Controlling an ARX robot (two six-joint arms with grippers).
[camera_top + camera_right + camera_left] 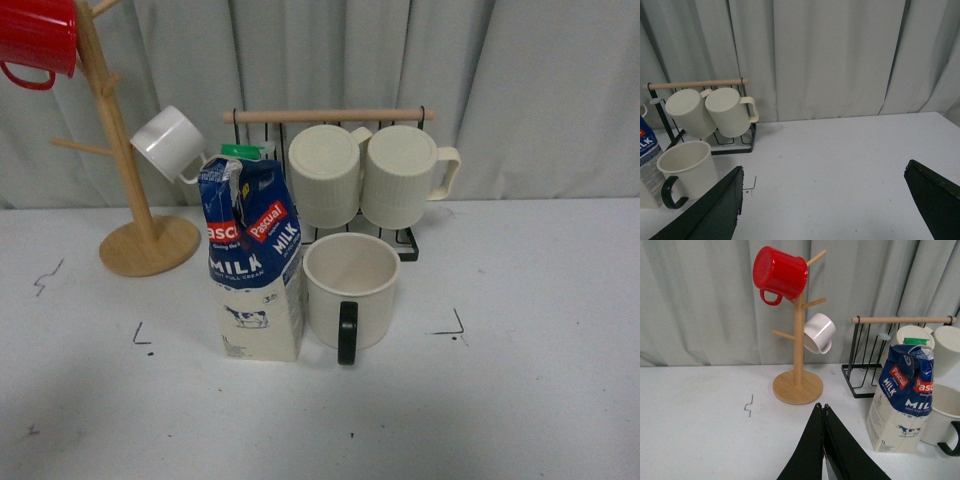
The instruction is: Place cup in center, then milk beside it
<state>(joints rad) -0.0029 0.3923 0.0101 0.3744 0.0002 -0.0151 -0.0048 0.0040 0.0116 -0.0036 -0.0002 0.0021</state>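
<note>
On the white table [540, 400], left to right in the front view: wooden mug tree [130, 190] with a red mug [35, 40] and a small white cup [168, 143] hung on it, then the milk [255, 265], then the cup [350, 285], with 2 ribbed mugs [370, 175] on a black wire rack [408, 245] behind. Milk stands upright, touching or just beside the cup's left side; cup upright, black handle facing the camera. Both sit inside the center [420, 360], between the black corner marks. Neither arm shows in the front view. Left gripper [824, 440] has jaws pressed together, empty, near the milk but apart from it. Right gripper [822, 200] has jaws spread wide, empty, cup off to one side. Judgement: both placements look done, task at its end; next move likely just keeping arms clear, no nudging the carton.
</note>
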